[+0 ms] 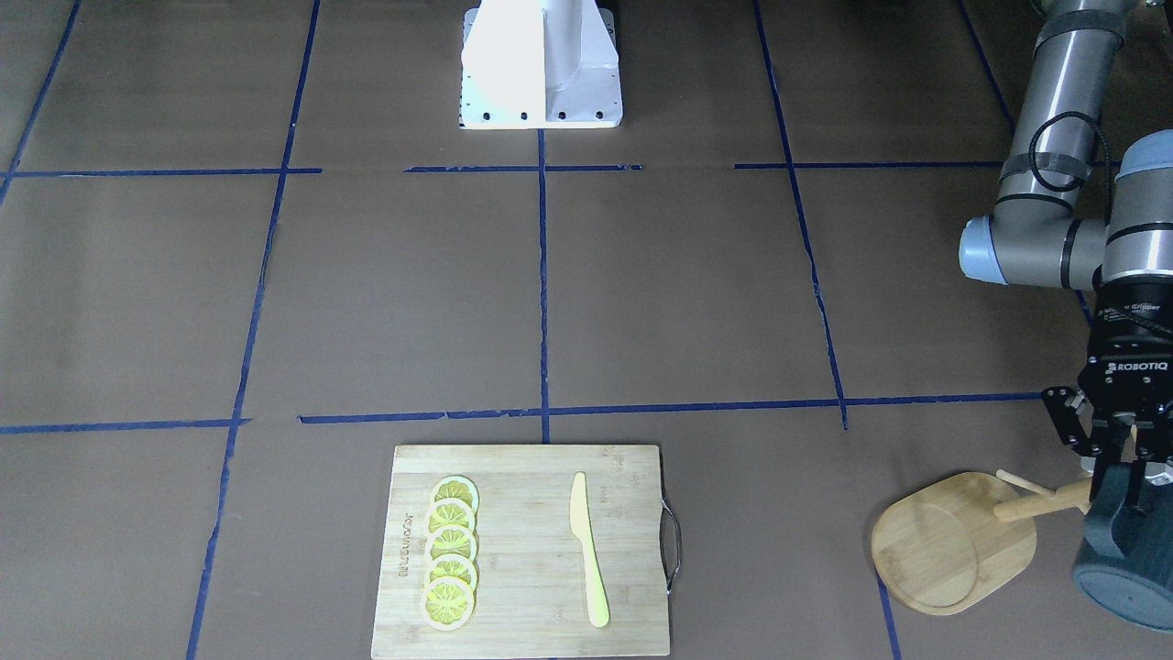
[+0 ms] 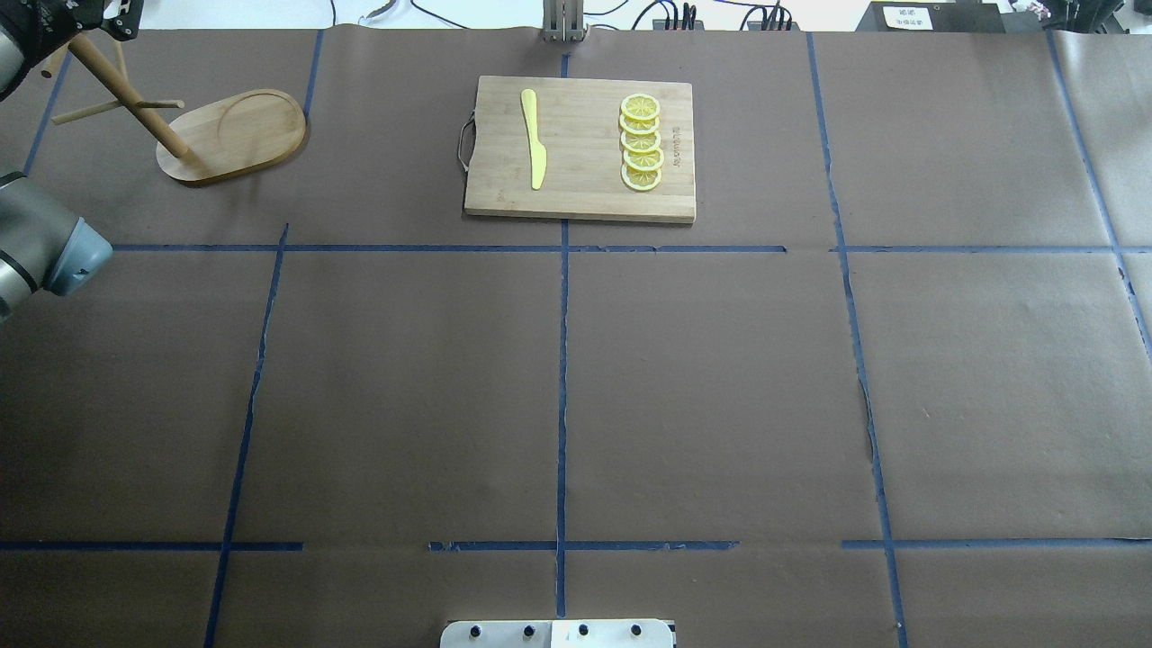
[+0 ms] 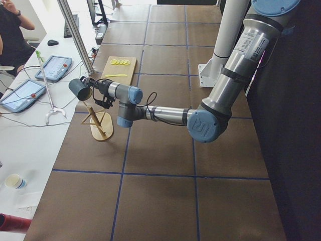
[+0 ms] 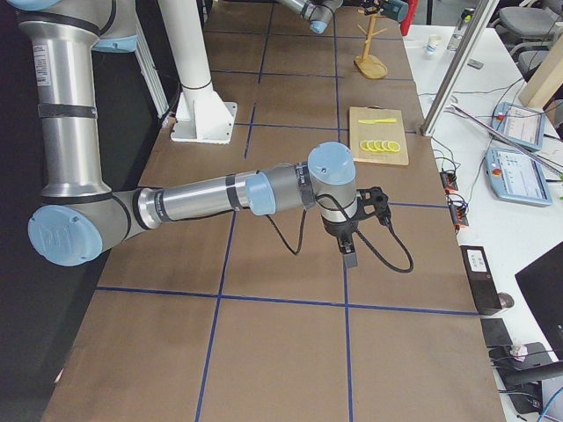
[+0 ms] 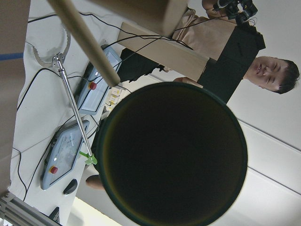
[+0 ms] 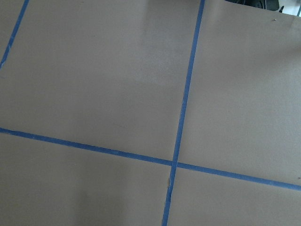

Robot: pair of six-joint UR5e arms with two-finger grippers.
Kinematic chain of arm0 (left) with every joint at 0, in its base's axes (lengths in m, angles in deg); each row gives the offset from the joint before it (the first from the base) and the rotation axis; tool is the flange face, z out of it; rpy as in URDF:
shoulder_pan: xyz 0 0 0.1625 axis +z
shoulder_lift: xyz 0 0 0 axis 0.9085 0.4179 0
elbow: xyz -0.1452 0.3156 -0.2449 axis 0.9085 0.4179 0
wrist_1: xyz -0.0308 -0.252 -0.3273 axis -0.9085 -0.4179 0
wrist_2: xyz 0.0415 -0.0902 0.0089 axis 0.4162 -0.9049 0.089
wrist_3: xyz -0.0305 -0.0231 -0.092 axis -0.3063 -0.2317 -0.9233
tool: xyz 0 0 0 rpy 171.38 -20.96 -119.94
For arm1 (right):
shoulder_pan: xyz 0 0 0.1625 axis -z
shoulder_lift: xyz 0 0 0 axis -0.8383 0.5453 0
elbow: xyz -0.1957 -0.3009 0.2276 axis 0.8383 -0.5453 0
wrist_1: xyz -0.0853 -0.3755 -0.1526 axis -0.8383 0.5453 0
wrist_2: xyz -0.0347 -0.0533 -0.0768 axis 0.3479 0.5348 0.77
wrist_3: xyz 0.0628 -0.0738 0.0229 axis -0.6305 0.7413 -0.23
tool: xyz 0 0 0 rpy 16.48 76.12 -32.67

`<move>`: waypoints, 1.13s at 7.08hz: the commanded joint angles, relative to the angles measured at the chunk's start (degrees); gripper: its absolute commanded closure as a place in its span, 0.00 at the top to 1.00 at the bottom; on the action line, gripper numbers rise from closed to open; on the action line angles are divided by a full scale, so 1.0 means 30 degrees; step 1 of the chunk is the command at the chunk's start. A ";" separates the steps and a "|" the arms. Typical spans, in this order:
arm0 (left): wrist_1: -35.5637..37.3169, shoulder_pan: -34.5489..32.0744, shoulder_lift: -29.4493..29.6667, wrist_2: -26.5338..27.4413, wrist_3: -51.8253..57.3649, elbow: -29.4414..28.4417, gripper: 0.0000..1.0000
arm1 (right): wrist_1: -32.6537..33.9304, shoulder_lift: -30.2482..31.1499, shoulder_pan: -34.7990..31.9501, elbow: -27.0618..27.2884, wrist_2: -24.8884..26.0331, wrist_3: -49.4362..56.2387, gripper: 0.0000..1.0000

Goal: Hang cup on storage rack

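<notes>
You see rack [image 2: 236, 135] at desk [image 2: 720, 378] far left; board [image 2: 580, 155] at centre carries knife [image 2: 535, 144], five lemon slices [image 2: 641, 142].

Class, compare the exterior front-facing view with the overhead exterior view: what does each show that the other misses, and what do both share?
Front-facing only: the cup, dark blue-grey, held by the left gripper close beside the storage rack.
Overhead only: cables beyond the table's far edge. The cup falls outside this frame.
Both: the storage rack, and the cutting board with five lemon slices and a yellow knife.
</notes>
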 commanded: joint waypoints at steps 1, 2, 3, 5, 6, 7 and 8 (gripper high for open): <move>0.1019 0.0039 0.0759 0.0004 0.0028 -0.0261 0.02 | -0.0002 -0.0097 0.0009 -0.0023 0.0069 0.0001 1.00; 0.1024 0.0039 0.0937 0.0033 -0.0001 -0.0755 0.02 | -0.0002 -0.0098 0.0009 -0.0023 0.0069 0.0001 1.00; 0.1024 0.0039 0.1171 0.0440 -0.0030 -0.1166 0.02 | -0.0002 -0.0127 0.0009 -0.0023 0.0069 0.0001 1.00; 0.1024 0.0039 0.1378 0.0473 -0.0060 -0.2017 0.03 | -0.0002 -0.0127 0.0009 -0.0023 0.0069 0.0001 1.00; 0.1053 0.0039 0.1349 0.0473 -0.0060 -0.2020 0.03 | -0.0002 -0.0127 0.0009 0.0006 0.0069 0.0001 1.00; 0.1053 0.0039 0.1320 0.0473 -0.0060 -0.2020 0.03 | -0.0002 -0.0127 0.0009 0.0006 0.0069 0.0001 1.00; 0.1082 0.0039 0.1291 0.0444 -0.0060 -0.2020 0.03 | -0.0002 -0.0127 0.0009 0.0006 0.0069 0.0001 1.00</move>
